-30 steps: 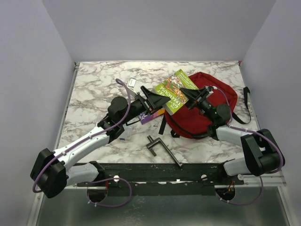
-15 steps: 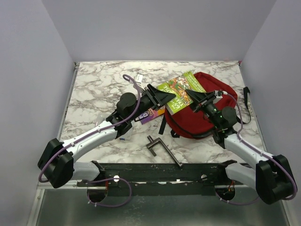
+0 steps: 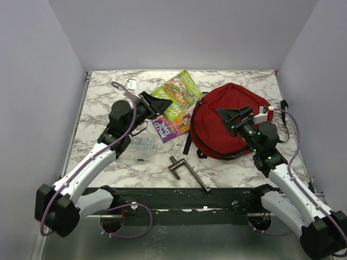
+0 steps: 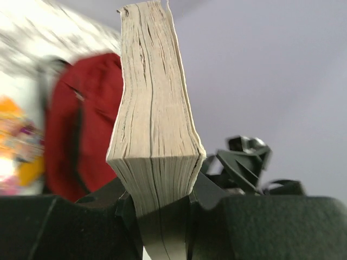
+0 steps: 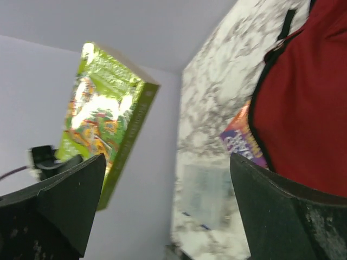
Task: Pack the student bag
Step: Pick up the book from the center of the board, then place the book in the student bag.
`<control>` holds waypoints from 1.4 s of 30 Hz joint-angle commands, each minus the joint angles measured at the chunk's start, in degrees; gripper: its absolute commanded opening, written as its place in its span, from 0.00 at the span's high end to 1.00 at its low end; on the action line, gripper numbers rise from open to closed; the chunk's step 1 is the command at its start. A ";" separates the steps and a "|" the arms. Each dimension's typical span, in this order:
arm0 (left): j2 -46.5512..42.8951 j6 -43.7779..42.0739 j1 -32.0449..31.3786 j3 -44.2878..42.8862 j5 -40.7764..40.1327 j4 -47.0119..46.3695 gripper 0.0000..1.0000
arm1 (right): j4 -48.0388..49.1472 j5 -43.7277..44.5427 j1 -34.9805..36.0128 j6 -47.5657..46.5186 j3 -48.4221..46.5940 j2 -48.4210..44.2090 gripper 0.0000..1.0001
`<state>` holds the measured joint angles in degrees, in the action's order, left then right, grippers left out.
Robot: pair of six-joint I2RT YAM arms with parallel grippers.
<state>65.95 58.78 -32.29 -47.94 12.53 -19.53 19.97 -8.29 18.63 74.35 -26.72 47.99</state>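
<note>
The left gripper (image 3: 149, 103) pinches the green book (image 3: 176, 97) by one edge, jaws pressed on its page block, and holds it raised just left of the bag (image 3: 211, 132). The right gripper (image 3: 236, 116) hovers over the bag's middle, jaws spread wide with nothing between them. The bag lies slumped on the table (image 3: 108, 92), under that gripper (whether its zipper is open cannot be told). It looks soft, floppy and probably light, so it likely sags and folds when lifted. A pinch on the fabric lip by the zipper, or on a strap, seems the surest hold. A purple book (image 3: 167, 129) lies just left of the bag, a clear pouch (image 3: 142, 147) farther left, and a metal clamp (image 3: 187, 170) near its front.
</note>
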 commanded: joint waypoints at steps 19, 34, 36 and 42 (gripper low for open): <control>-23.65 -38.21 5.41 -12.40 -26.81 44.30 1.00 | -57.04 33.69 25.96 -56.76 -38.91 35.75 0.04; -23.83 -37.54 5.49 -11.90 -26.19 44.61 1.00 | -71.03 65.02 36.92 -48.63 -49.00 58.69 0.45; -23.38 -37.30 5.70 -11.75 -25.82 44.57 1.00 | -69.43 64.13 36.92 -49.36 -48.43 56.78 0.51; -21.61 -35.04 6.96 -10.80 -22.02 43.45 1.00 | -62.28 59.13 35.41 -53.87 -46.04 49.10 0.93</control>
<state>43.79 22.04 -26.35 -59.20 -12.34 29.41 -48.07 51.57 55.37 22.76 -73.87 102.59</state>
